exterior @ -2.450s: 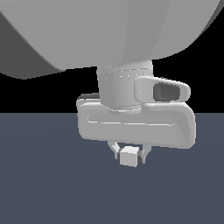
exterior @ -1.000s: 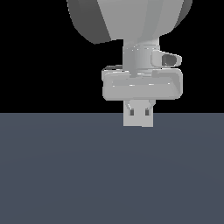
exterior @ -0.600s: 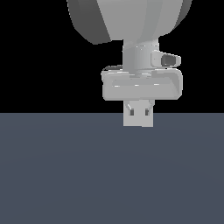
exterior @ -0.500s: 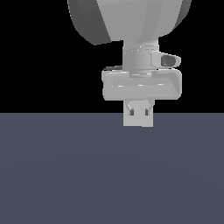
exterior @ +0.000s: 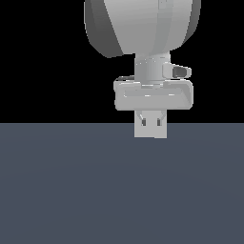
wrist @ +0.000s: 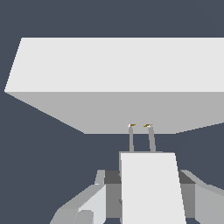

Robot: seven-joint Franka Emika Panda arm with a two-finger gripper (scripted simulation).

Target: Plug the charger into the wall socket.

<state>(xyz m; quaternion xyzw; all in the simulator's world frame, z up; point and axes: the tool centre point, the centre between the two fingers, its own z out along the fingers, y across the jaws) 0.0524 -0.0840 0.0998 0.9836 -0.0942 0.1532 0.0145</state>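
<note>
The robot's hand point(exterior: 150, 119) grips the off-white charger point(wrist: 151, 188) between its fingers, holding it above the dark bench point(exterior: 71, 190), in the exterior view. In the wrist view, the charger's two thin prongs point(wrist: 141, 138) reach toward the pale wall socket point(wrist: 118, 83), their tips at its lower face; contact cannot be judged

Small off-white cube charger point(wrist: 151, 192): between the gripper point(wrist: 144, 199) fingers, prongs touching or just short of the large pale grey block socket point(wrist: 118, 83) ahead.
</note>
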